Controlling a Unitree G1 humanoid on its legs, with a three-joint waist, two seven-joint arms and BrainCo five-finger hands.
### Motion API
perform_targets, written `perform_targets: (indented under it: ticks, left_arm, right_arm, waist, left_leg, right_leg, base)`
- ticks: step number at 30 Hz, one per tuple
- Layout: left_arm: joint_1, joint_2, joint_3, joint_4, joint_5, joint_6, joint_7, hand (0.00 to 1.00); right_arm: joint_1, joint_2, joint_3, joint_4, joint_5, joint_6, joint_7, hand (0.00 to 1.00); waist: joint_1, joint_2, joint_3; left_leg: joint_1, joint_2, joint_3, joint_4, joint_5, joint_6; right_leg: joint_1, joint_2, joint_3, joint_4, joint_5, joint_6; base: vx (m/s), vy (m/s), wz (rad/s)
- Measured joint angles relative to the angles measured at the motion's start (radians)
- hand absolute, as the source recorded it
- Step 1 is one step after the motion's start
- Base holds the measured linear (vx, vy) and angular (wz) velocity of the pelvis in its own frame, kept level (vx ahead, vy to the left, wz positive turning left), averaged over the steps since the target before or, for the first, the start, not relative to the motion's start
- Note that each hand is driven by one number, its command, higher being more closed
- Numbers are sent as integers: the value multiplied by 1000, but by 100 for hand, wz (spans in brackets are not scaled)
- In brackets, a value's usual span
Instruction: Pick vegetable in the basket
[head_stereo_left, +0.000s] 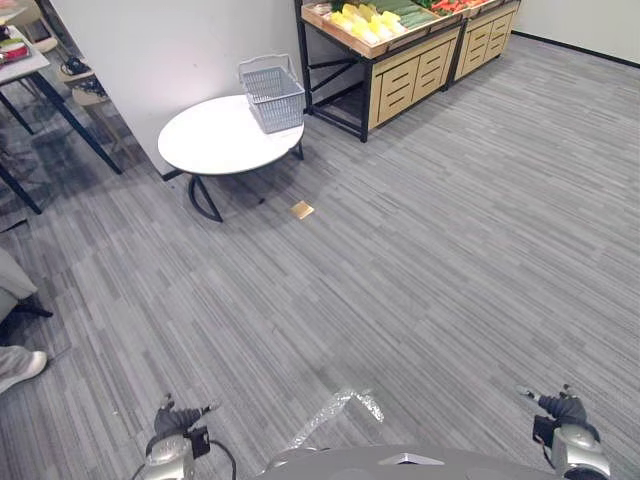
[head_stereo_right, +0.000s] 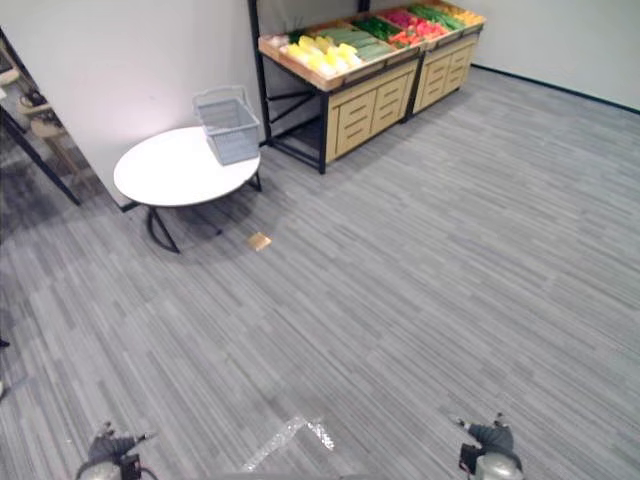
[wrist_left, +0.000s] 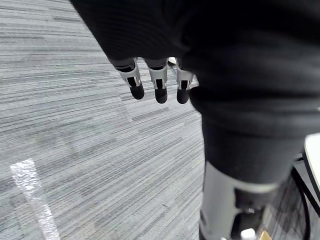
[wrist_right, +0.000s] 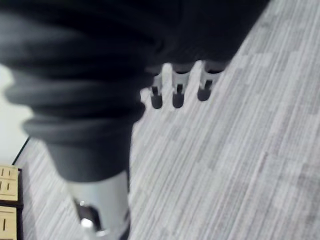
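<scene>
Task judged not begun. Grey wire basket (head_stereo_left: 272, 95) appeared empty on white round surface (head_stereo_left: 215, 140). Yellow and green veg (head_stereo_left: 368, 20) lay on wooden display stand (head_stereo_left: 400, 75), beside it. Left hand (head_stereo_left: 178, 420) & right hand (head_stereo_left: 560, 408) were hung low, fingers (wrist_left: 160, 87) relaxed, nothing held.

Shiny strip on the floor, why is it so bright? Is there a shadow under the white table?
Left eye view: the glossy clear tape strip on the grey carpet catches the light as glare. Left wrist view: it glints whitish too. Right eye view: the round white table casts a soft shadow on the carpet beneath.
</scene>
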Motion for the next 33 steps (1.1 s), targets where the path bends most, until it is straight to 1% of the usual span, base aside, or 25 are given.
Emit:
perform_targets:
  ticks: [6, 7, 12, 14, 16, 17, 18, 19, 20, 21, 22, 23, 24, 25, 27, 28, 29, 30, 31, 32, 33]
  left_arm:
    - [-10, 3, -47, 0, 0, -5, 3, 0]
    - [-10, 2, -62, 0, -2, -5, 3, 0]
    - [-7, -2, -82, 0, -39, -5, 2, 0]
    - [-2, -4, -93, 0, -39, -5, 2, 0]
    - [-4, -4, -93, 0, -39, -6, 2, 0]
    - [-15, -2, -93, 0, -39, -6, 2, 0]
    - [-27, -2, -93, 0, -40, -6, 2, 0]
    - [-30, -2, -94, 0, -40, -6, 2, 0]
    - [-37, -3, -94, 0, -41, -6, 2, 0]
    - [-37, -4, -93, -7, -46, -5, 2, 0]
    - [-31, -9, -93, -15, -59, -5, 3, 0]
    - [-22, -18, -94, -29, -71, -2, 3, 0]
    - [-16, -19, -96, -31, -77, -2, 3, 0]
    - [-15, -18, -96, -31, -77, -2, 3, 0]
    - [-12, -15, -96, -31, -78, -3, 3, 0]
    - [-7, -15, -95, -30, -77, -3, 1, 0]
    - [4, -14, -93, -30, -77, -4, 0, 0]
    - [8, -12, -93, -27, -77, -4, 0, 0]
    - [20, -7, -93, -27, -75, -6, -2, 0]
    - [18, -7, -90, -26, -72, -8, -5, 0]
    - [16, -10, -90, -23, -68, -6, -5, 0]
  right_arm:
    - [1, -11, 53, 1, 0, -3, 14, 0]
    - [1, -11, 58, 1, 0, -8, 17, 0]
    - [8, -11, 85, 1, 0, -8, 23, 0]
    - [12, -11, 95, 1, 0, -7, 23, 0]
    - [10, -11, 94, 4, 1, -8, 22, 0]
    - [0, -11, 91, 19, 2, -8, 20, 0]
    - [-14, -12, 90, 45, 3, -8, 18, 0]
    - [-17, -12, 90, 50, 3, -8, 18, 0]
    - [-20, -12, 91, 60, 3, -7, 18, 0]
    - [-19, -10, 91, 58, 5, -6, 17, 0]
    - [-17, -11, 91, 50, 11, -5, 14, 0]
    - [-9, -10, 91, 30, 17, -5, 4, 0]
    - [-9, -8, 91, 23, 24, -5, -7, 0]
    - [-10, -9, 91, 22, 30, -5, -7, 0]
    - [-27, -17, 89, 35, 41, -6, -7, 0]
    - [-45, -25, 81, 54, 41, -6, -7, 0]
    - [-60, -28, 76, 72, 40, -7, -7, 0]
    - [-62, -26, 77, 80, 40, -6, -7, 0]
    - [-65, -21, 91, 95, 39, -8, -6, 0]
    - [-80, -19, 96, 116, 38, -9, 1, 0]
    - [-82, -19, 95, 117, 34, -9, 5, 0]
  waist:
    - [-15, 7, 5]
    - [-16, 11, 8]
    - [-18, 20, 16]
    - [-19, 24, 17]
    - [-21, 24, 14]
    - [-25, 21, 18]
    - [-29, 21, 30]
    - [-29, 23, 37]
    - [-29, 25, 68]
    - [-17, 30, 96]
    - [-16, 32, 108]
    - [-9, 28, 134]
    - [-2, 39, 141]
    - [-1, 37, 140]
    - [8, 36, 141]
    - [13, 40, 141]
    - [26, 50, 138]
    - [37, 50, 138]
    - [55, 46, 136]
    - [63, 29, 143]
    - [61, 25, 143]
  left_leg:
    - [0, 0, -3, 0, 0, 0]
    - [0, 0, -3, 1, 0, 0]
    - [-12, -1, -3, 0, 0, 1]
    - [-15, -1, -5, -2, 0, 2]
    - [-38, 0, -10, 6, -9, -6]
    - [-89, 3, -16, 70, -37, -6]
    - [-166, 21, -24, 207, -96, -14]
    - [-184, 27, -25, 240, -111, -18]
    - [-240, 59, -24, 398, -159, -55]
    - [-318, 93, -17, 598, -168, -78]
    - [-355, 114, -6, 696, -160, -87]
    - [-426, 158, 25, 853, -136, -92]
    - [-472, 193, 56, 901, -171, -82]
    - [-488, 192, 65, 871, -179, -84]
    - [-512, 182, 88, 708, -171, -84]
    - [-521, 170, 85, 513, -104, -89]
    - [-522, 175, 75, 333, 0, -96]
    - [-520, 177, 79, 307, 64, -97]
    - [-519, 150, 86, 350, 78, -43]
    - [-541, 132, 85, 428, 1, 8]
    - [-547, 125, 84, 455, -26, 41]
  right_leg:
    - [-1, -1, -1, 3, 0, 1]
    - [-3, 0, 0, 6, 0, 1]
    - [-31, 0, 0, 22, -5, -1]
    - [-42, 0, -3, 35, -13, 0]
    - [-71, -1, -11, 61, -31, 2]
    - [-102, -6, -20, 89, -49, 5]
    - [-125, -7, -28, 122, -68, -8]
    - [-128, -5, -30, 128, -74, -8]
    - [-126, 5, -30, 153, -93, -17]
    - [-118, 10, -30, 182, -109, -34]
    - [-114, 12, -27, 196, -122, -33]
    - [-93, 12, -21, 215, -141, -41]
    - [-70, 4, -21, 217, -161, -35]
    - [-67, -4, -18, 216, -169, -29]
    - [-64, -32, 0, 202, -179, -16]
    - [-55, -53, 10, 172, -184, -6]
    - [-40, -64, 27, 146, -194, 17]
    - [-30, -75, 39, 134, -202, 30]
    - [-10, -107, 53, 112, -216, 36]
    - [-6, -125, 62, 148, -216, 36]
    - [-22, -129, 68, 201, -217, 45]
  base:
    - [-16, -31, 1]
    - [-57, -35, -1]
    - [-101, -34, -4]
    - [-77, -39, 2]
    - [-57, -38, 15]
    - [-38, -59, 30]
    - [-32, -67, 29]
    - [-26, -65, 18]
    - [-8, -45, 5]
    - [7, -34, -2]
    - [80, 9, -11]
    - [193, 66, -10]
    - [231, 95, -5]
    - [218, 100, 0]
    - [194, 130, -15]
    - [325, 270, -36]
    - [352, 303, -39]
    - [411, 348, -40]
    - [501, 380, -34]
    - [537, 364, -21]
    - [558, 339, -2]
